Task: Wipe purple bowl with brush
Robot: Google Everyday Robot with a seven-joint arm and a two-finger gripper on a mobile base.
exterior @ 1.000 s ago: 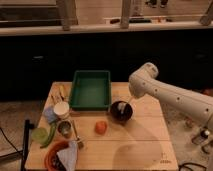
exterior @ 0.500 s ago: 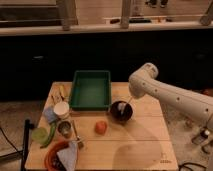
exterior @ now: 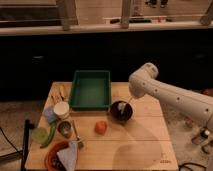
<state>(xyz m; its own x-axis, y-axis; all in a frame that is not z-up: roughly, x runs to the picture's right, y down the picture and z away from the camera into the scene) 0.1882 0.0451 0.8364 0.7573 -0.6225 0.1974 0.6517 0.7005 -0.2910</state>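
End effector (exterior: 125, 103) sits low over the purple bowl (exterior: 121, 111), at the end of the white arm (exterior: 165, 95); grip state: cannot tell. The brush (exterior: 123, 105) shows as a pale thin stick angled into the bowl directly beneath it.

Handling judgement: bowl small and light, likely to slide on the wooden surface (exterior: 135, 145) under sideways pressure (keep strokes gentle). Brush thin, stiff; best held at the upper handle.

Nearby: green tray (exterior: 90, 90) just left of the end effector, orange ball (exterior: 101, 127) below-left, metal cup (exterior: 64, 128) well apart. Tray wall is the closest obstacle.
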